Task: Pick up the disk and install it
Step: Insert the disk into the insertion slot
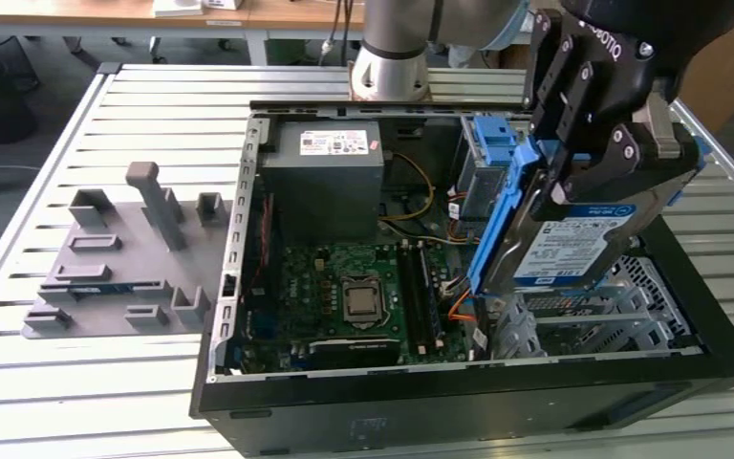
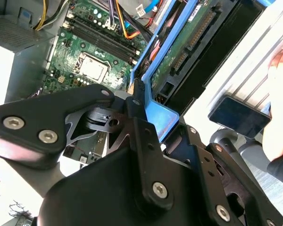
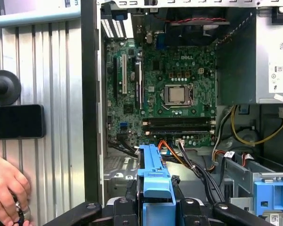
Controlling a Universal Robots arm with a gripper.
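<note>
The disk point(image 1: 569, 241) is a silver drive with a white-and-blue label in a blue carrier bracket. It hangs tilted on edge above the right side of the open computer case point(image 1: 469, 382), over the metal drive cage point(image 1: 610, 316). My gripper point(image 1: 603, 177) is shut on its upper end. In the second wrist view the black fingers point(image 2: 140, 123) clamp the blue bracket point(image 2: 161, 113), and the disk's green circuit board point(image 2: 179, 47) faces the camera. In the first wrist view the bracket point(image 3: 153, 176) sticks out from the gripper point(image 3: 153, 209) toward the motherboard.
Inside the case lie the motherboard point(image 1: 348, 287), the grey power-supply box point(image 1: 322, 158) and a blue latch piece point(image 3: 271, 195) on the cage. A grey fixture point(image 1: 125, 258) stands on the slatted table at the exterior view's left. A person's hand point(image 3: 4, 188) and a black device point(image 3: 16, 121) are beside the case.
</note>
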